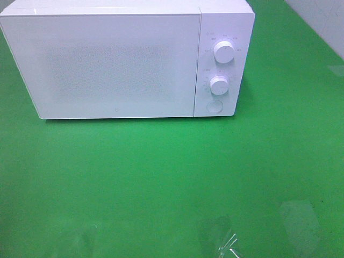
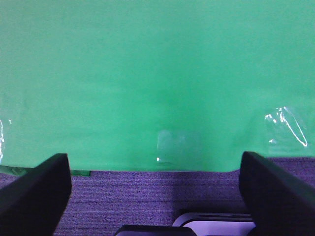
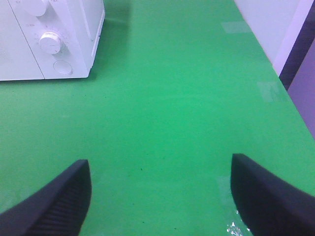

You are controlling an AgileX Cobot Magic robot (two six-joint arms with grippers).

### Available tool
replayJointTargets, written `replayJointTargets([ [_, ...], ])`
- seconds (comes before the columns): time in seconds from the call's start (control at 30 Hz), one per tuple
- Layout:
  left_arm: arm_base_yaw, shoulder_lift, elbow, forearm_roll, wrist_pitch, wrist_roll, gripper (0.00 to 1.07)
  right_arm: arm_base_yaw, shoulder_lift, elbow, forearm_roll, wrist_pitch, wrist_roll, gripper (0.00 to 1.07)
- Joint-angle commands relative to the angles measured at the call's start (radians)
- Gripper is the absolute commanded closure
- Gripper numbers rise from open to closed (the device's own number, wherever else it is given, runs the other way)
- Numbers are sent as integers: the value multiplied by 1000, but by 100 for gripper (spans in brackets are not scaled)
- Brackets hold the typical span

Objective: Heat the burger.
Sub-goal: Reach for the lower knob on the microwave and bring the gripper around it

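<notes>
One white box-shaped microwave oven [image 1: 115, 64], door shut, upper left on the green bench [image 1: 161, 177]; two round white dials [image 1: 223, 52] [image 1: 219, 84]. My left hand [image 2: 155, 196] and right hand [image 3: 160, 196]: both spread wide, empty. I cannot locate the burger.

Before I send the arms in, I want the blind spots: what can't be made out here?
- Burger: in no view; the shut white door of the microwave hides any contents, exterior high.
- Markings round the upper dial: too small, exterior high.
- Left end effector, right end effector: outside exterior high; wrist views' edges cut off their bodies.
</notes>
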Motion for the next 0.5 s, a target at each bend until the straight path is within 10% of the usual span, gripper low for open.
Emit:
replayJointTargets([
  [0.03, 4, -73, 14, -18, -27, 2, 22, -6, -26, 2, -1, -11, -6, 32],
  [0.5, 4, -338, 23, -42, -36, 1, 22, -6, -26, 2, -1, -11, -6, 32],
])
